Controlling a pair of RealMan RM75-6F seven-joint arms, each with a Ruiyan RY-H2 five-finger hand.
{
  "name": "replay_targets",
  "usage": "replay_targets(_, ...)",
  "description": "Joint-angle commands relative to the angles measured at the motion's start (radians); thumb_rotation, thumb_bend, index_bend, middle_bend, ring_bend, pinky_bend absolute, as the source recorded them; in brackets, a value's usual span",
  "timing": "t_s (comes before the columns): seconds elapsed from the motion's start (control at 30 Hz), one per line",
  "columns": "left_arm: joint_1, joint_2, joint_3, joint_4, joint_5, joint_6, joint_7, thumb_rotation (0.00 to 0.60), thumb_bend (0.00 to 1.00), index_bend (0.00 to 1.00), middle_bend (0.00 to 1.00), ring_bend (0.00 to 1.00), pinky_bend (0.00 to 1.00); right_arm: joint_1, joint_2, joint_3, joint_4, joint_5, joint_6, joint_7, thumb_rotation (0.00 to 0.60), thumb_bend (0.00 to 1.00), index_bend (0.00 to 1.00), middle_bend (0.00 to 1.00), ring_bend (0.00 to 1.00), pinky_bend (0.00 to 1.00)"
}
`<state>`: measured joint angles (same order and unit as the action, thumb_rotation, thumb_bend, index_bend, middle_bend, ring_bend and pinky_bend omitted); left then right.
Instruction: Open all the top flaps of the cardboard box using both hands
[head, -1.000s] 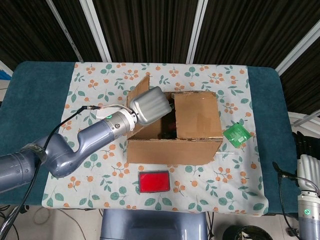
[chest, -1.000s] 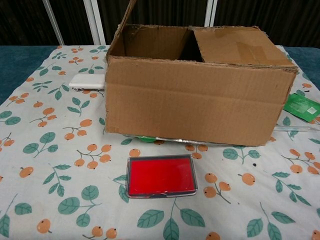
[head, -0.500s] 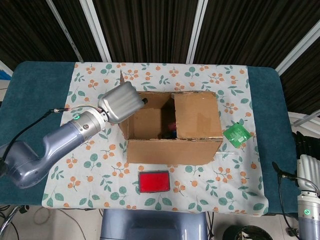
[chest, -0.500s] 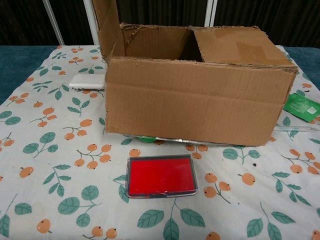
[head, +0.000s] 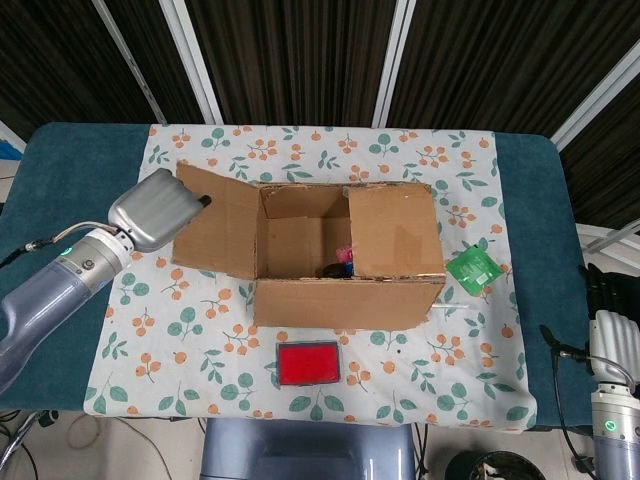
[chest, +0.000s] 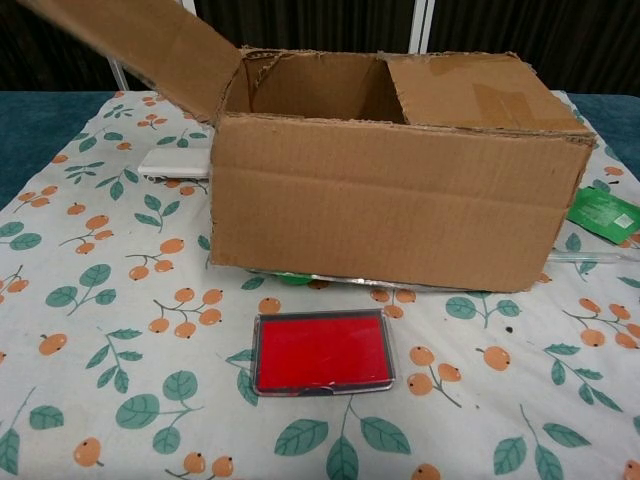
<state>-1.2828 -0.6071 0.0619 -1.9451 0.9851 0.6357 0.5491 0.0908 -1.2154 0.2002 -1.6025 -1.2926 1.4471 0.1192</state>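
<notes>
Left hand (head: 155, 208) touching left flap (head: 215, 233), grip can't tell. Right flap (head: 395, 231) shut; hard shove may slide box (chest: 395, 195) off counter's far edge.

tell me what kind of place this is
Probably a lab or test room set up for robot practice: a table under a fruit-print cloth, a cardboard box being opened by the left hand, and dark slatted panels behind.

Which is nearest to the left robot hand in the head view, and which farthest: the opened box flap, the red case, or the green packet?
From the left robot hand:
1. Opened box flap: right beside it, at the box's left end.
2. Red case: in front of the box, near the table's front edge.
3. Green packet: beyond the box's right end.
</notes>
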Motion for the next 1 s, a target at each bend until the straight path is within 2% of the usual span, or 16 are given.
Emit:
replay_targets(0.03, 0.079, -0.026, 0.013, 0.012, 0.027, 0.047, -0.028, 0.600, 1.00, 0.34, 0.61, 0.54, 0.57, -0.001, 0.000, 0.000, -0.001, -0.001, 0.002, -0.002, 0.600, 0.29, 0.00, 0.00, 0.00, 0.23)
replay_targets(0.3, 0.212, -0.056, -0.013, 0.045, 0.084, 0.174, -0.094, 0.600, 0.99, 0.31, 0.57, 0.51, 0.55, -0.002, 0.002, 0.000, 0.003, 0.001, 0.003, -0.008, 0.600, 0.29, 0.00, 0.00, 0.00, 0.23)
replay_targets(0.33, 0.238, -0.064, -0.019, 0.047, 0.089, 0.208, -0.113, 0.600, 0.93, 0.29, 0.54, 0.48, 0.53, -0.001, 0.002, 0.000, 0.003, 0.001, 0.002, -0.010, 0.600, 0.29, 0.00, 0.00, 0.00, 0.23)
replay_targets(0.4, 0.337, -0.105, -0.035, 0.034, 0.087, 0.358, -0.178, 0.600, 0.73, 0.24, 0.43, 0.40, 0.45, 0.002, 0.008, -0.001, 0.000, -0.002, -0.002, -0.019, 0.600, 0.29, 0.00, 0.00, 0.00, 0.23)
replay_targets(0.47, 0.422, -0.155, -0.041, 0.024, 0.100, 0.490, -0.210, 0.600, 0.48, 0.14, 0.28, 0.27, 0.33, 0.005, 0.015, -0.001, -0.007, -0.003, -0.004, -0.032, 0.600, 0.29, 0.00, 0.00, 0.00, 0.23)
replay_targets(0.53, 0.513, -0.211, -0.038, 0.013, 0.111, 0.613, -0.235, 0.600, 0.35, 0.06, 0.17, 0.15, 0.22, 0.009, 0.026, 0.001, -0.021, -0.003, -0.008, -0.053, 0.600, 0.29, 0.00, 0.00, 0.00, 0.23)
replay_targets(0.6, 0.580, -0.253, -0.029, 0.012, 0.115, 0.694, -0.245, 0.600, 0.27, 0.01, 0.07, 0.05, 0.11, 0.014, 0.037, 0.003, -0.036, -0.006, -0.010, -0.069, 0.600, 0.29, 0.00, 0.00, 0.00, 0.23)
replay_targets(0.7, 0.660, -0.310, -0.016, 0.026, 0.122, 0.781, -0.250, 0.600, 0.20, 0.00, 0.00, 0.00, 0.01, 0.023, 0.053, 0.006, -0.055, -0.011, -0.016, -0.093, 0.600, 0.29, 0.00, 0.00, 0.00, 0.23)
replay_targets(0.83, 0.769, -0.391, 0.003, 0.077, 0.143, 0.887, -0.250, 0.600, 0.18, 0.00, 0.00, 0.00, 0.00, 0.054, 0.088, 0.017, -0.083, -0.028, -0.038, -0.146, 0.600, 0.29, 0.00, 0.00, 0.00, 0.23)
replay_targets(1.0, 0.896, -0.515, 0.008, 0.212, 0.191, 1.011, -0.280, 0.600, 0.18, 0.00, 0.00, 0.00, 0.00, 0.153, 0.159, 0.059, -0.148, -0.050, -0.131, -0.240, 0.600, 0.33, 0.00, 0.00, 0.00, 0.23)
